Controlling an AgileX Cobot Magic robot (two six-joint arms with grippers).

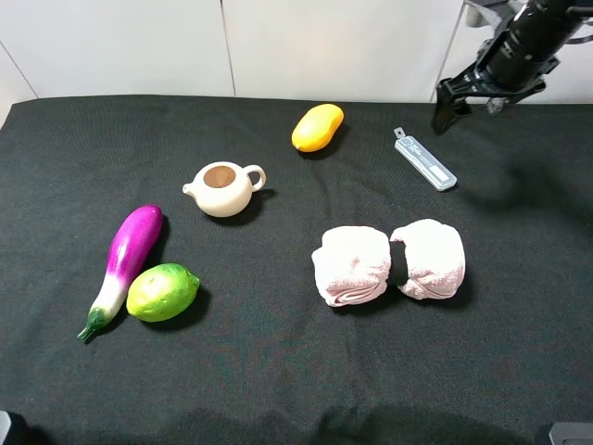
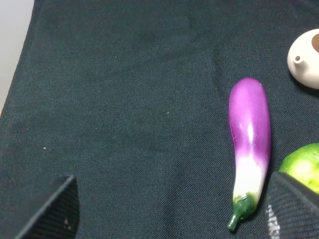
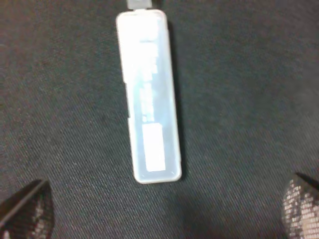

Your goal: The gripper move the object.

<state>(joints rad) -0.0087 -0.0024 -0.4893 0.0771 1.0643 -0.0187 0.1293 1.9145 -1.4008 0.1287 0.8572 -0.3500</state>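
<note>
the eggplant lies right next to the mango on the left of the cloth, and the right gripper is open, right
Not quite: beside the eggplant lies the green lime, not the mango, which sits apart toward the back. The exterior high view shows it. The right gripper is open, as you said.

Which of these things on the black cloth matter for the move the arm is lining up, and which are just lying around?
Likely in play: right gripper, open, aimed at the clear plastic case.

Lying about: mango, teapot, eggplant, lime, rolled pink towels.
</note>
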